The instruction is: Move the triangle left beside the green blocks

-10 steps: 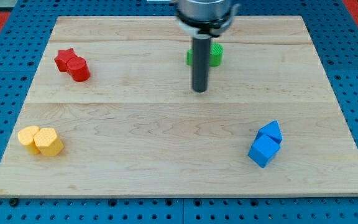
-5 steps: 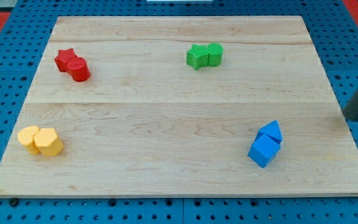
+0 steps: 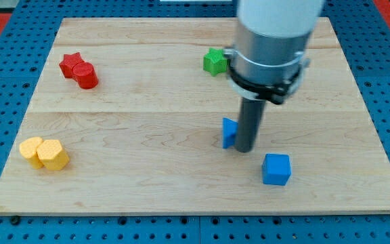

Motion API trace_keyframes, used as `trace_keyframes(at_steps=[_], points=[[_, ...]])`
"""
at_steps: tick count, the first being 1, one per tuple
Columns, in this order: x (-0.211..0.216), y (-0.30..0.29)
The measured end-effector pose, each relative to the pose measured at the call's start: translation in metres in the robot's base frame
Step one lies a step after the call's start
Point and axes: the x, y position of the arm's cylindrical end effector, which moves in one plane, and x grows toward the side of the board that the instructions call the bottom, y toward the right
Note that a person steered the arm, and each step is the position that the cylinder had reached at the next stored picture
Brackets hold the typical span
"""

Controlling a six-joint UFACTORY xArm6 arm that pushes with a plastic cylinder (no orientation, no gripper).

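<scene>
On the pale wooden board (image 3: 147, 122), the arm's straight dark rod stood with my tip (image 3: 244, 150) pressed against the right side of the small blue triangle block (image 3: 229, 132), which was partly hidden behind the rod near the board's centre, slightly toward the view's right. The arm carried no claw, so there was no opening or grasp to report. The blue cube block (image 3: 276, 169) sat apart from the triangle, lower and further toward the view's right. The green star-shaped block (image 3: 214, 61) lay toward the view's top, well above the triangle, while any second green block was concealed behind the arm's grey and white body (image 3: 269, 47). The red star block (image 3: 69, 64) and red cylinder block (image 3: 85, 76) touched each other at the view's upper left. The two yellow blocks (image 3: 44, 152), their shapes hard to make out, sat together at the lower left.
</scene>
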Motion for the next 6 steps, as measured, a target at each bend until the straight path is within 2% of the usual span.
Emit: trace_keyframes(at_steps=[1, 3, 5, 6], points=[[-0.033, -0.021], [-0.051, -0.079], [-0.109, -0.086], [-0.125, -0.099]])
